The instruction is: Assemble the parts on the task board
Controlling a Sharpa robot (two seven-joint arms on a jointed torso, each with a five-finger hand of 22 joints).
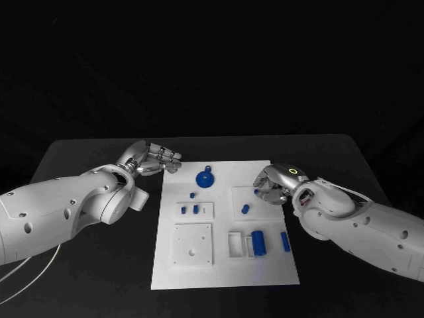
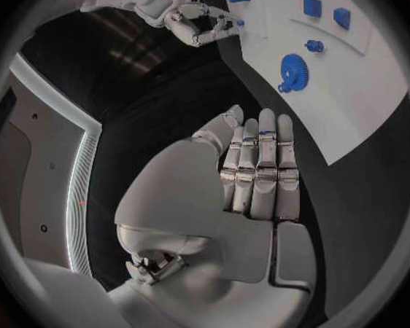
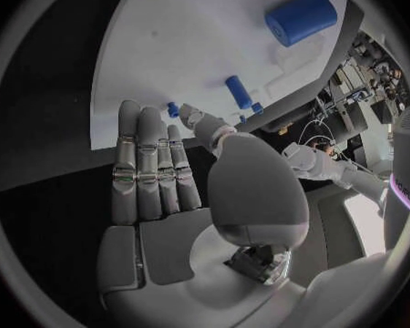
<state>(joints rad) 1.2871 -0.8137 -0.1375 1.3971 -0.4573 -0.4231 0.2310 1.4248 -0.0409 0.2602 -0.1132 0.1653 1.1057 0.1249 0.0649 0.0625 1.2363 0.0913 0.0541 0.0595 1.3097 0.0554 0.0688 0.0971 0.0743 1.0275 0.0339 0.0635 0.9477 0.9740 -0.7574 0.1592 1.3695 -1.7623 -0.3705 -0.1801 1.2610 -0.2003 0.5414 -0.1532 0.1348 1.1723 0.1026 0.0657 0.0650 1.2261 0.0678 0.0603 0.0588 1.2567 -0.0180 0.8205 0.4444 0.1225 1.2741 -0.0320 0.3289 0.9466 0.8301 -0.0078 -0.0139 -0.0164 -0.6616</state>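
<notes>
The white task board (image 1: pixel 269 275) lies mid-table. On it sit a blue gear (image 1: pixel 205 179) (image 2: pixel 292 69), several small blue parts such as a pair (image 1: pixel 189 209), a peg (image 1: pixel 244 208) (image 3: pixel 238 92) and a thick cylinder (image 1: pixel 259 242) (image 3: pixel 300 18). My right hand (image 1: pixel 274 181) (image 2: pixel 200 22) hovers over the board's right edge, thumb and a finger still open beside a small blue part (image 1: pixel 257 193) (image 3: pixel 173 110). My left hand (image 1: pixel 156 159) (image 2: pixel 260 169) is just off the board's far left corner, fingers straight and together, holding nothing.
A white square plate (image 1: pixel 193 244) and a small white bracket (image 1: pixel 238 243) sit on the near half of the board. Black table (image 1: pixel 88 152) surrounds the board on all sides.
</notes>
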